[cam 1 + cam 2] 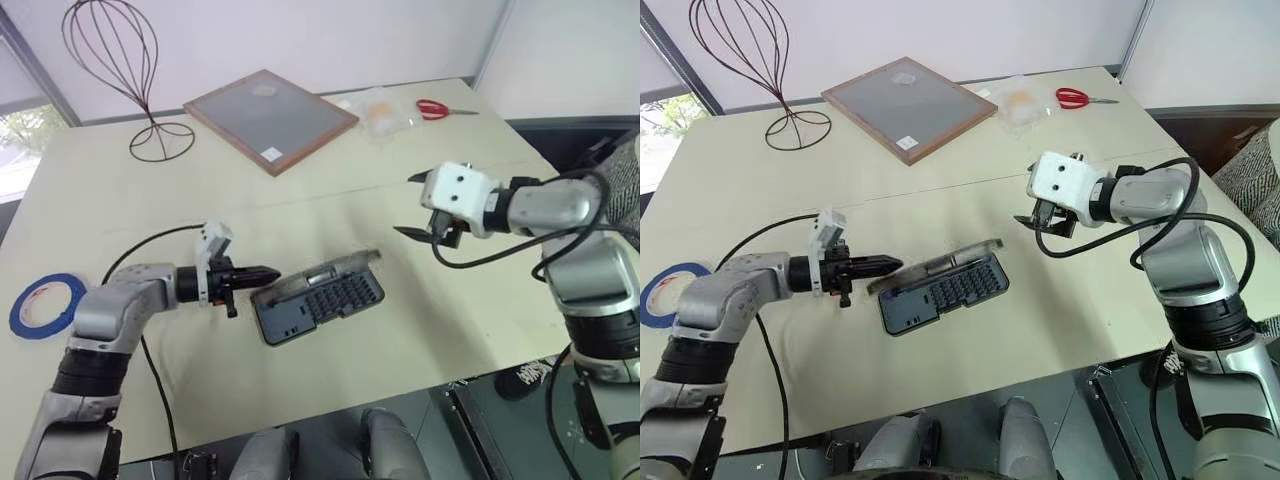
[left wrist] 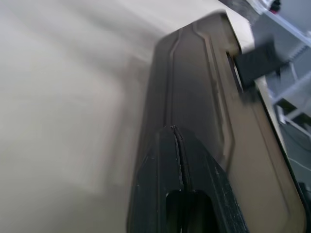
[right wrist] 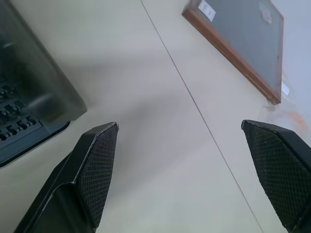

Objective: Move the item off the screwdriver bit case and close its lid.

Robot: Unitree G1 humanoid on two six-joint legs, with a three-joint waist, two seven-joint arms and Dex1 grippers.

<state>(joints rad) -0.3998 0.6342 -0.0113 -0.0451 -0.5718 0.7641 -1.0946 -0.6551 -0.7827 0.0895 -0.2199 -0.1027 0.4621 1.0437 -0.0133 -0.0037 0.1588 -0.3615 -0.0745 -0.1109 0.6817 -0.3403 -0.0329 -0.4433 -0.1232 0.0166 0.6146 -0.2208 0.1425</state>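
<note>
The blue tape roll (image 1: pixel 45 305) lies flat at the table's left edge, well away from the screwdriver bit case (image 1: pixel 330 300). The case sits mid-table with its rows of bits showing. Its smoky-brown lid (image 1: pixel 318 272) stands tilted up along the far side, partly raised over the tray. My left gripper (image 1: pixel 270 273) is shut, lying nearly level, its tips at the lid's left end. In the left wrist view the shut fingertips (image 2: pixel 177 145) rest against the lid's outer face (image 2: pixel 194 82). My right gripper (image 1: pixel 408 205) hangs open and empty above the table, right of the case.
A wood-framed grey board (image 1: pixel 270 118) lies at the back, with a wire stand (image 1: pixel 125 70) to its left. A clear plastic bag (image 1: pixel 380 110) and red scissors (image 1: pixel 440 108) lie to its right. A black cable (image 1: pixel 150 245) loops beside my left arm.
</note>
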